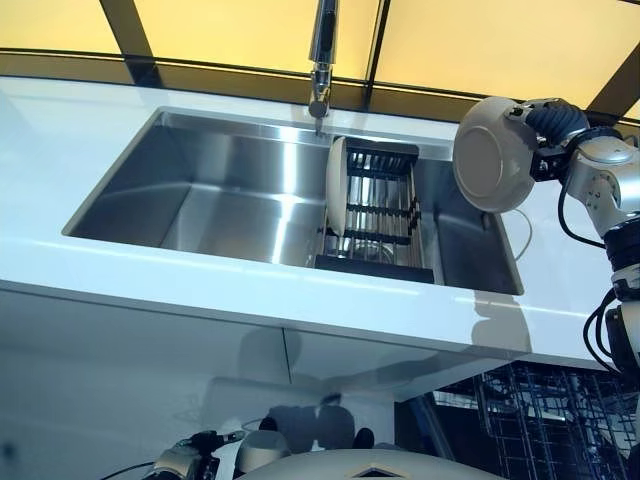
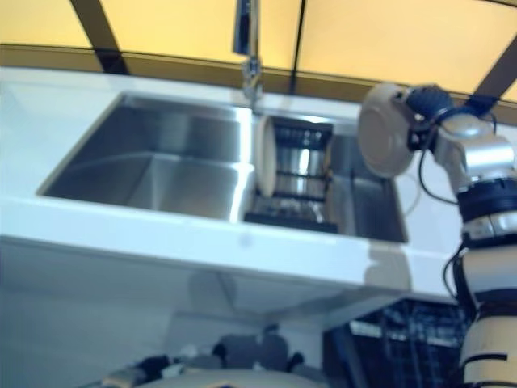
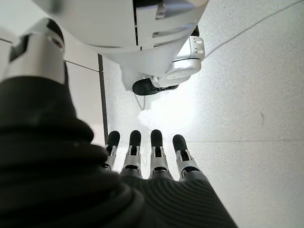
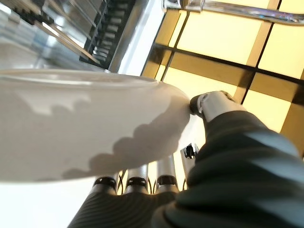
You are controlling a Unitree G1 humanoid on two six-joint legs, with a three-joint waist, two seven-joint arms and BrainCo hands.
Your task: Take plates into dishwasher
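From the eye views, you have the right hand at 2 o'clock, grasping a plate on edge above the sink; another plate waits in the rack. The carry step is in hand. The left wrist view shows your left hand released, idle. Next, I judge, lower the plate toward the dishwasher rack at 5 o'clock.

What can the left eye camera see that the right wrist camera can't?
Only the left eye view shows the whole sink, the second plate standing in the black rack, and the dishwasher rack below the counter. Only the right wrist view shows the right hand pinching its plate's rim up close. Both show that held plate and the faucet.
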